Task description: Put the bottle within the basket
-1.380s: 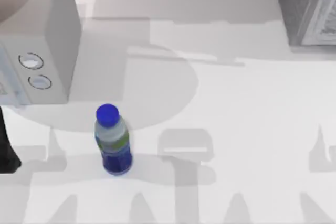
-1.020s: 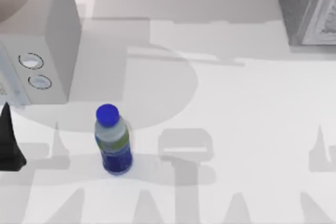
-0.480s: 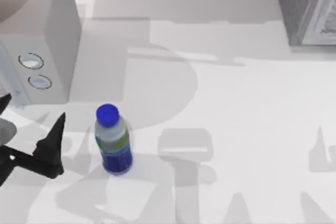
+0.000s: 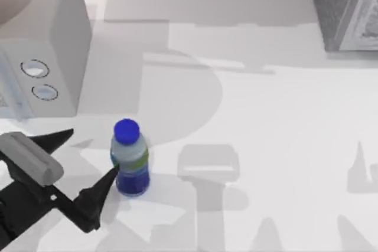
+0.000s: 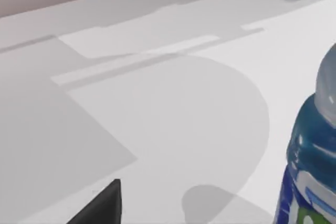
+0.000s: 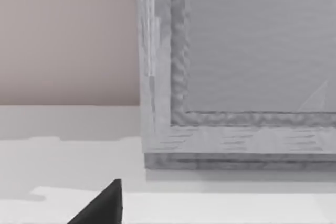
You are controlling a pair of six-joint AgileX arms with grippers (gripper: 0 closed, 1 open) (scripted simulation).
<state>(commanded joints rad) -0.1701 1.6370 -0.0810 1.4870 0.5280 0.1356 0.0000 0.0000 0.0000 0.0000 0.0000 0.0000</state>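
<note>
Standing upright, bottle (image 4: pixel 130 160) touches one fingertip of the spread left pincer (image 4: pixel 88 157).

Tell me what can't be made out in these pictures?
- Bottle in the left wrist view: cap and base cut off by the picture's edges.
- Left hand in the top view: its arm runs off the lower left corner.
- Grey box at the top view's right corner: mostly cropped, so what it is stays unclear.
- Right hand: one dark fingertip in its wrist view.
</note>
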